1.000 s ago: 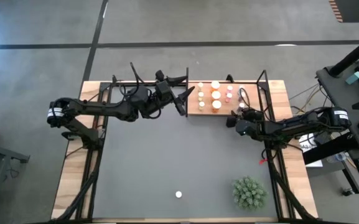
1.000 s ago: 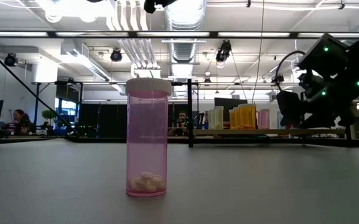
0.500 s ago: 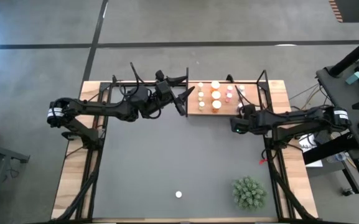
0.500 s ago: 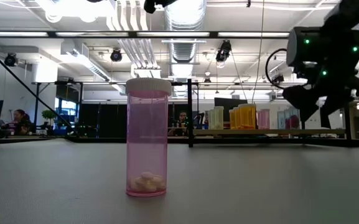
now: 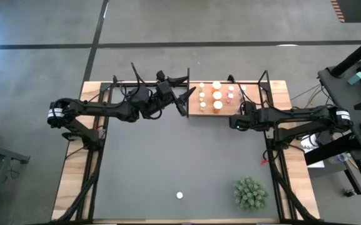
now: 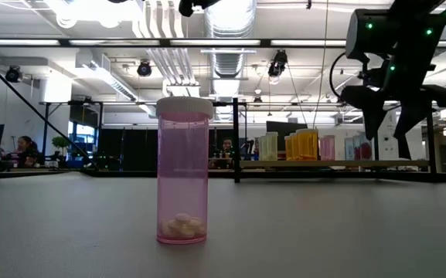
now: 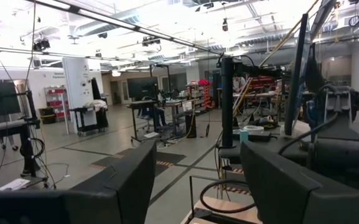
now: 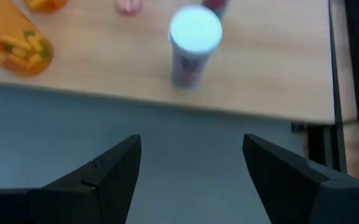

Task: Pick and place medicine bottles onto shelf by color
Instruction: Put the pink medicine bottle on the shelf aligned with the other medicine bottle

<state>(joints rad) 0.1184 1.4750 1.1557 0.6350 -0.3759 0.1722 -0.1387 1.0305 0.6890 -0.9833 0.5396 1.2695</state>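
Just in front of the shelf (image 5: 216,97), the right gripper (image 5: 235,122) is hovering with fingers spread and empty; bottles (image 5: 217,95) are standing on the shelf, a pink bottle (image 6: 183,171) well apart from it.

Capped bottles (image 5: 217,95) upright on wooden shelf (image 5: 193,107); lone pink bottle (image 6: 184,171) on mat.
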